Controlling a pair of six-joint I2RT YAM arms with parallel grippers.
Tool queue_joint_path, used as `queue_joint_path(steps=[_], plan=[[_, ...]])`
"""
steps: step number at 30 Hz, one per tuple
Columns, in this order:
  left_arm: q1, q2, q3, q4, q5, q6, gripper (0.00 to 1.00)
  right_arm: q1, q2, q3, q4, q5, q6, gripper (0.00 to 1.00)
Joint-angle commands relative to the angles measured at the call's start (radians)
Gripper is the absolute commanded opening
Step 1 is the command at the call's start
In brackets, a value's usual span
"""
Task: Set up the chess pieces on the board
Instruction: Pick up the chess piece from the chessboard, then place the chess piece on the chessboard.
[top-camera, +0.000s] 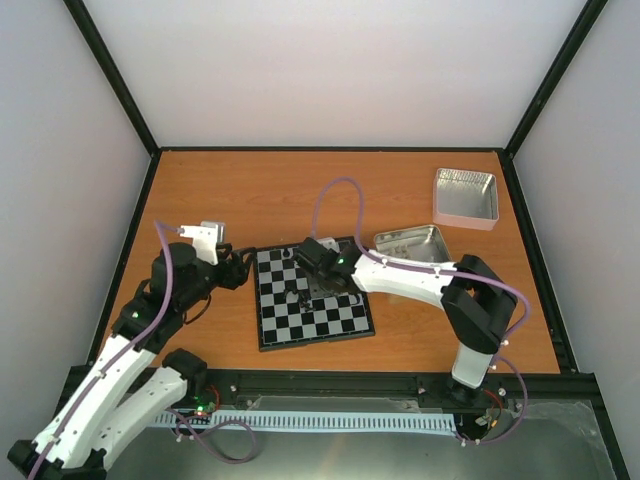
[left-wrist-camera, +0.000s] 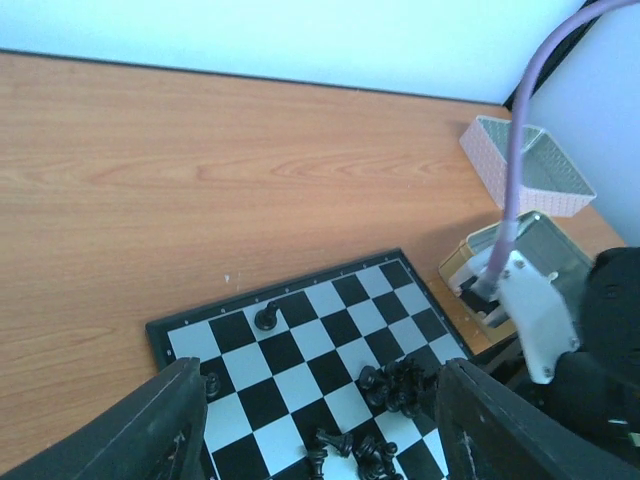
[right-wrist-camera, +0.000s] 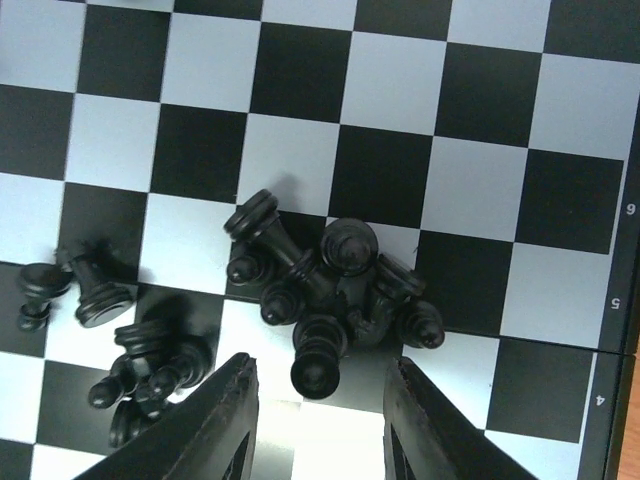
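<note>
The board (top-camera: 340, 318) lies in the middle of the table. One black pawn (left-wrist-camera: 265, 317) stands near its far corner and another (left-wrist-camera: 212, 383) stands by its left edge. Several chess pieces (right-wrist-camera: 335, 270) lie tumbled in a pile, with a second heap (right-wrist-camera: 140, 375) beside it. My right gripper (right-wrist-camera: 318, 415) hangs low over the pile. It is open, and one fallen piece (right-wrist-camera: 318, 362) lies between its fingers without touching either. My left gripper (left-wrist-camera: 320, 445) is open and empty above the board's left edge (top-camera: 260, 300).
A pinkish tin (top-camera: 465, 197) sits at the back right of the table. A second metal tin (top-camera: 412, 243) lies just beyond the board's right corner, close to the right arm's forearm (top-camera: 400, 280). The purple cable (left-wrist-camera: 520, 150) crosses the left wrist view.
</note>
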Motion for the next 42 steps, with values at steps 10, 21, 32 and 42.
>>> queue_joint_path(steps=[10,21,32,42], plan=[[-0.006,-0.051,0.002,0.012,-0.022,0.009,0.65,0.006,0.103,0.08,-0.046,0.063,0.011,0.23],[-0.006,-0.054,0.001,0.011,-0.025,0.008,0.65,0.007,0.036,0.082,-0.053,0.085,0.003,0.08],[-0.006,-0.074,0.018,-0.021,-0.029,-0.011,0.65,-0.052,-0.061,0.129,0.028,-0.004,-0.065,0.1],[-0.006,-0.158,-0.006,-0.016,-0.078,-0.019,0.67,-0.12,0.153,0.333,0.034,-0.056,-0.138,0.1]])
